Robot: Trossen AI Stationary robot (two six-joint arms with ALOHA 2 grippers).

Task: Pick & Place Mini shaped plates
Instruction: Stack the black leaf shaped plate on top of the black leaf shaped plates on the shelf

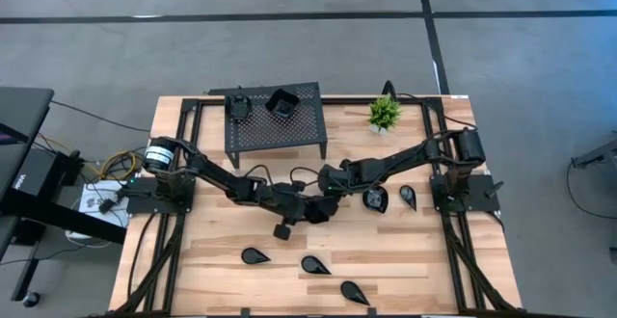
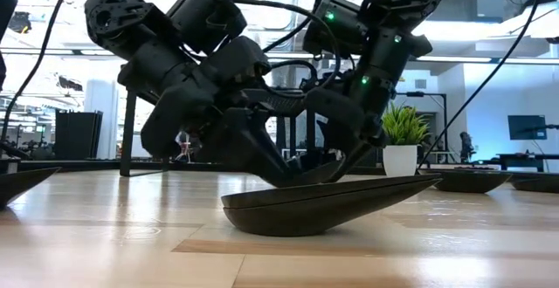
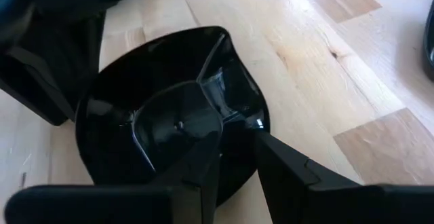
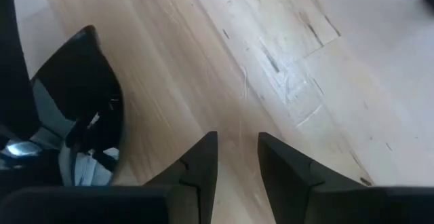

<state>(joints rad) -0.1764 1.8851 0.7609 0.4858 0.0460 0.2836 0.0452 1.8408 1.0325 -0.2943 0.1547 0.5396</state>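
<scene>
A glossy black mini plate (image 3: pixel 169 108), roundish with a pointed far end, lies on the wooden table at mid-table. My left gripper (image 3: pixel 237 146) (image 1: pixel 310 210) is open at the plate's near rim, one finger over the inside and one outside. My right gripper (image 4: pixel 237 139) (image 1: pixel 326 191) hangs close beside it, open, with only bare wood between its fingers. The same plate (image 4: pixel 81 95) shows next to it. In the high view both arms hide this plate. In the low view a nearer plate hides both grippers' fingertips. My left gripper stands across the plate's near rim (image 3: pixel 261 123), slanting down from the table's left. One finger (image 3: pixel 203 163) is over the inside and the other (image 3: pixel 285 170) is outside. I cannot tell whether either finger touches the rim.
Two teardrop plates (image 1: pixel 376 199) (image 1: pixel 408 197) lie right of the grippers. Three more (image 1: pixel 255 255) (image 1: pixel 315 264) (image 1: pixel 354 292) lie toward the near edge. The black perforated stand (image 1: pixel 289 135) at the far side carries two plates (image 1: pixel 237 104) (image 1: pixel 281 104). A potted plant (image 1: pixel 385 114) stands beside it.
</scene>
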